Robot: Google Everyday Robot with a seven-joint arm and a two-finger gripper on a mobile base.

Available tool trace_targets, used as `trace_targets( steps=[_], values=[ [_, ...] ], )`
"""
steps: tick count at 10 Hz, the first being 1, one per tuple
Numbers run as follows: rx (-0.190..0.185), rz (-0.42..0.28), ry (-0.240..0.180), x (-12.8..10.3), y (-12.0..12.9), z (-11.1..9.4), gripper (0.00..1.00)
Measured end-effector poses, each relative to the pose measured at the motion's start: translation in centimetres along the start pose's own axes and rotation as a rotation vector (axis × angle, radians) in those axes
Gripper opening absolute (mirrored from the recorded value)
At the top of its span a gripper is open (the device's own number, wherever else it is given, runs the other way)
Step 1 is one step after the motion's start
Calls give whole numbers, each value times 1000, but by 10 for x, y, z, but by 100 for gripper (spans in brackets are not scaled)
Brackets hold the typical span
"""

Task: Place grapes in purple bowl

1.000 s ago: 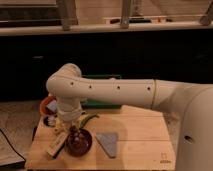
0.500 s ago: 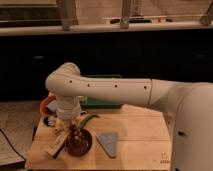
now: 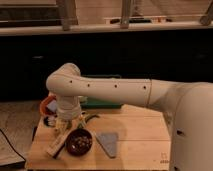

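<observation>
The purple bowl (image 3: pixel 79 142) sits on the wooden table (image 3: pixel 140 135) near its front left. Small dark round fruits with pale highlights, the grapes (image 3: pixel 80 143), lie inside the bowl. My gripper (image 3: pixel 70 127) hangs from the white wrist just above and behind the bowl's left rim. The arm reaches in from the right.
A green rectangular bin (image 3: pixel 102 103) stands at the back of the table. An orange-red bowl (image 3: pixel 48 105) is at the back left. A grey triangular cloth (image 3: pixel 108 142) lies right of the purple bowl. A pale bar-shaped item (image 3: pixel 56 146) lies left of it.
The wrist and gripper have stayed above the purple bowl. The grapes have dropped into the bowl. The bowl and the other items have not moved.
</observation>
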Motion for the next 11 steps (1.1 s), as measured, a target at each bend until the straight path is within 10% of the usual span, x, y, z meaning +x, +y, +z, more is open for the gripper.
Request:
trace_targets(
  steps=[11],
  values=[
    [3, -7, 15, -4, 8, -8, 80]
  ],
)
